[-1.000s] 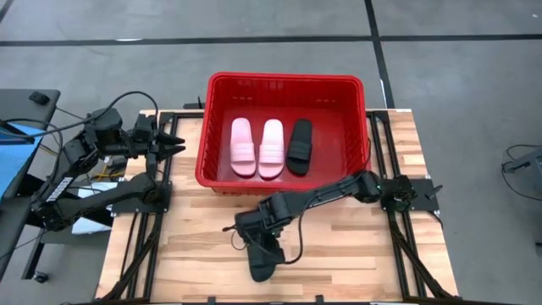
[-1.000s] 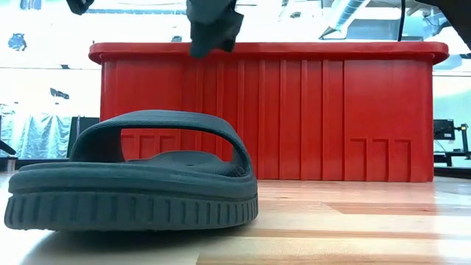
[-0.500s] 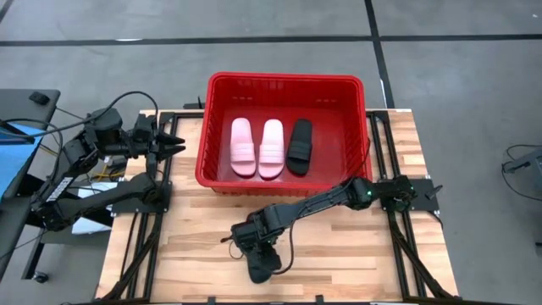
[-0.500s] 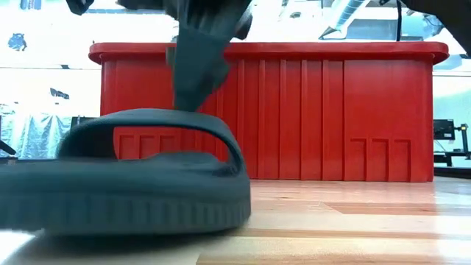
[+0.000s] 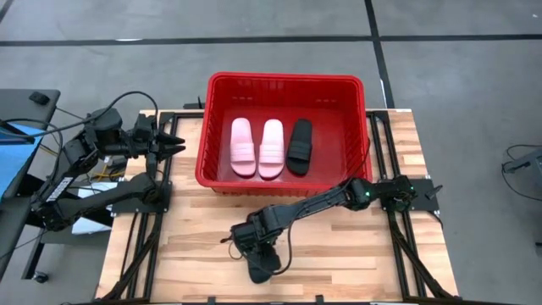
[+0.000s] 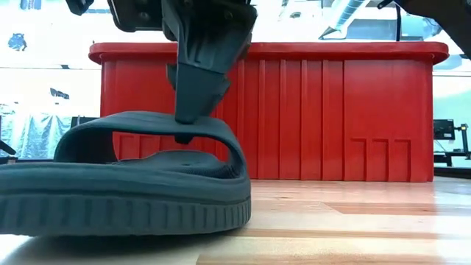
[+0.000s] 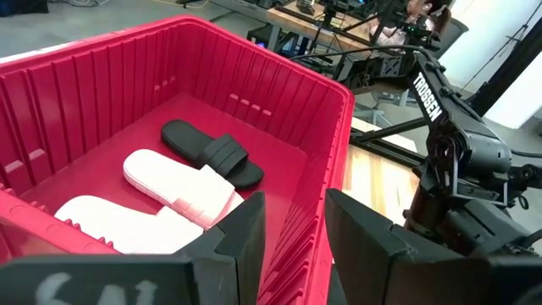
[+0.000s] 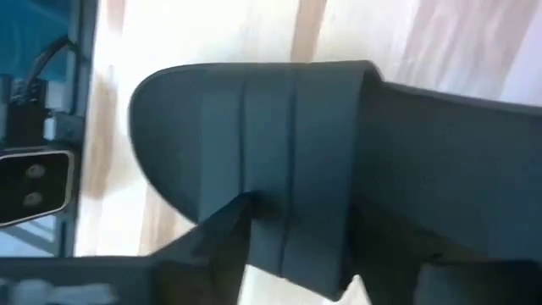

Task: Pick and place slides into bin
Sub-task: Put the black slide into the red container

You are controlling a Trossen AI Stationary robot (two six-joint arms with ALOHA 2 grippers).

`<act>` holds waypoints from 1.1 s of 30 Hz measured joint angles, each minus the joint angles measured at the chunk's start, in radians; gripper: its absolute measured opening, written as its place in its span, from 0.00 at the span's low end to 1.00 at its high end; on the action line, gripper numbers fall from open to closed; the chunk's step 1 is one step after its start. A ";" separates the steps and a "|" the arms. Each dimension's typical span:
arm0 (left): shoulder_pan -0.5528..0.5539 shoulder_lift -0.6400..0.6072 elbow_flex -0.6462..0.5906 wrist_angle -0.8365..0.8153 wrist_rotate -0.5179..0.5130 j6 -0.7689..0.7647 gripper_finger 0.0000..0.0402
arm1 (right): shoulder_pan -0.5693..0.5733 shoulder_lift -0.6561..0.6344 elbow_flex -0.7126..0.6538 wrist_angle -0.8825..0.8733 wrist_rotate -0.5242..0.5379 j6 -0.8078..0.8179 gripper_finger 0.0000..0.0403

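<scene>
A black slide [image 5: 261, 269] lies sole down on the wooden table near its front edge; it fills the lower left of the low view [image 6: 132, 191]. My right gripper [image 5: 254, 246] is down over its strap [image 8: 254, 135], fingers apart. The red bin [image 5: 288, 78] stands at the table's far side. Two pale pink slides [image 5: 257, 147] and a second black slide [image 5: 299, 144] lie flat on its floor. My left gripper [image 5: 174, 142] waits open at the table's left, pointing at the bin. My right gripper touches the top of the black slide's strap [image 6: 184, 138] with one fingertip [image 6: 193, 103], coming from above and slanting down. The other finger is hidden behind it, so I cannot tell whether it touches. The slide rests flat on the table.
The bin's near wall [image 6: 294, 110] rises just behind the black slide. Black frame rails [image 5: 161, 220] run along the table's left and right sides. Bare wood lies to the slide's left and right [image 5: 356, 254].
My right gripper has gone down and a little toward the table's near edge, from above the black slide onto its strap. The slide has shifted slightly on the table and still lies flat.
</scene>
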State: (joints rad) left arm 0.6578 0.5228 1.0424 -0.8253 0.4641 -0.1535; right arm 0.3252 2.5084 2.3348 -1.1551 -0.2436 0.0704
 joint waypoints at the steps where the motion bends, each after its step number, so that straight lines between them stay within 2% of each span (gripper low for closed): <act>1: 0.000 0.000 0.000 0.000 0.000 0.000 0.28 | 0.000 0.000 0.000 -0.005 -0.009 0.000 0.42; 3: 0.000 0.000 0.000 0.000 0.000 0.000 0.28 | 0.000 0.000 0.000 -0.020 -0.033 0.000 0.30; 5: 0.000 0.000 0.000 0.000 0.000 0.000 0.28 | -0.003 0.000 0.001 -0.030 -0.049 -0.001 0.12; 7: 0.000 0.000 0.000 0.000 0.000 0.000 0.28 | -0.007 -0.001 0.001 -0.041 -0.065 0.004 0.04; 18: 0.000 0.000 0.000 -0.047 -0.039 0.028 0.28 | 0.001 -0.043 -0.001 -0.096 -0.074 0.053 0.01; 29: 0.000 0.000 0.000 -0.131 -0.061 0.054 0.28 | 0.056 -0.210 -0.002 -0.147 -0.173 0.095 0.00; 33: 0.000 0.000 0.000 -0.129 -0.061 0.054 0.28 | 0.083 -0.296 -0.001 -0.147 -0.165 0.151 0.00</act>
State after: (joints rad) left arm 0.6579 0.5230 1.0424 -0.9539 0.4034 -0.0998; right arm 0.4078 2.2119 2.3341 -1.3022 -0.4090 0.2218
